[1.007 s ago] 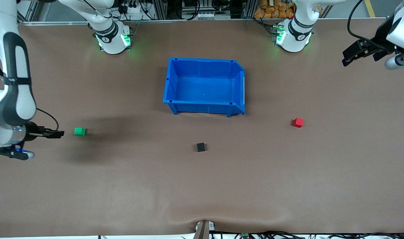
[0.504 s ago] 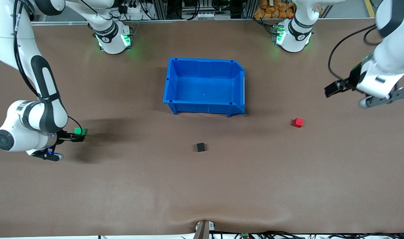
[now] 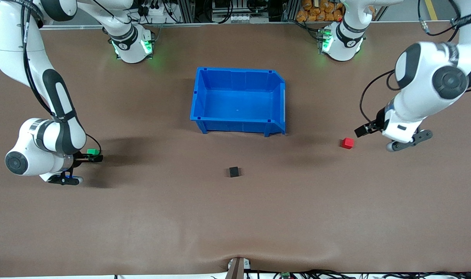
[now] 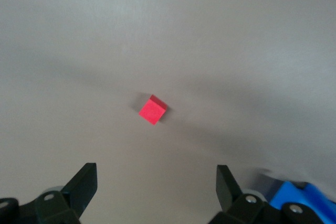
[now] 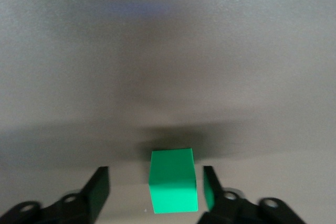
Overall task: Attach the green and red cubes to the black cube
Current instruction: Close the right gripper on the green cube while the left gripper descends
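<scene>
Setup: three small cubes sit well apart on the brown table, so each arm has one at its own end and looks like it's going for that one first.

Right gripper: down at table level at the right arm's end, fingers spread and straddling the green cube. Not pinching yet; gaps show on both sides in the right wrist view, one side tighter than the other. Probably parked like that so a plain squeeze grabs it.

Left gripper: also spread wide, with nothing in it. It's still well above the red cube, which lies ahead of the fingertips and not between them, so it reads as mid-approach.

Black cube: plain matte, same size as the other two, sitting alone mid-table between them and a bit nearer the front camera than either. Makes sense as the meeting spot.

Blue bin: big and empty, farther from the front camera than the black cube.

Looks: green cube is bright with clean flat faces; red one sits turned corner-on to the left wrist view.

Progress: nothing attached yet.
</scene>
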{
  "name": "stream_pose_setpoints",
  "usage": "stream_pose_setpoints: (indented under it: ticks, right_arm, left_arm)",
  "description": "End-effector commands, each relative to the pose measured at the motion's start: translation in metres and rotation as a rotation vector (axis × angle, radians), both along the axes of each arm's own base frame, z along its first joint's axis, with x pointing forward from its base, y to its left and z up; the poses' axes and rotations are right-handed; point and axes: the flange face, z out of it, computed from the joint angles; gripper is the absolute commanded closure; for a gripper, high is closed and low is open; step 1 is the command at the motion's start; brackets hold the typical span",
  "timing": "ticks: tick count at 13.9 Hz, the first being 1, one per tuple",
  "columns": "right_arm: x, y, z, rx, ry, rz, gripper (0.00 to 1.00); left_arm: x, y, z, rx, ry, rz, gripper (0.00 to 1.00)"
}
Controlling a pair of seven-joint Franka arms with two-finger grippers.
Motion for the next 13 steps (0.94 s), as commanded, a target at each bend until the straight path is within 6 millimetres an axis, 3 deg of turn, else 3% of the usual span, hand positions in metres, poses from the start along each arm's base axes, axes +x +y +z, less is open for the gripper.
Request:
stream_pose_setpoints:
  ticks: [1,2,4,7,8,9,13]
  right_arm:
    - [-0.002,-0.004,-0.010,0.009,0.003,0.034,0.31]
    - [-0.001,-0.006,-0.009,0.014,0.000,0.047,0.41]
    - [-0.003,-0.008,-0.012,0.016,0.002,0.052,0.47]
    - [-0.004,-0.012,-0.015,0.017,0.009,0.048,0.70]
    - [-0.005,-0.014,-0.016,0.019,0.011,0.051,0.93]
    - [-0.005,-0.016,-0.016,0.026,0.012,0.059,1.00]
    - [0.002,-0.021,-0.004,0.032,-0.002,0.021,1.00]
  left_arm:
    - [0.006,-0.006,-0.034,0.037,0.024,-0.037,0.00]
    - [0.007,-0.010,-0.044,0.042,0.034,-0.050,0.00]
    - [0.009,-0.012,-0.062,0.037,0.037,-0.057,0.00]
    - [0.007,-0.025,-0.096,0.076,0.021,-0.143,0.00]
    - [0.001,-0.034,-0.108,0.112,0.010,-0.212,0.00]
    - [-0.004,-0.040,-0.116,0.129,0.008,-0.252,0.00]
    - [-0.011,-0.038,-0.147,0.150,0.016,-0.424,0.00]
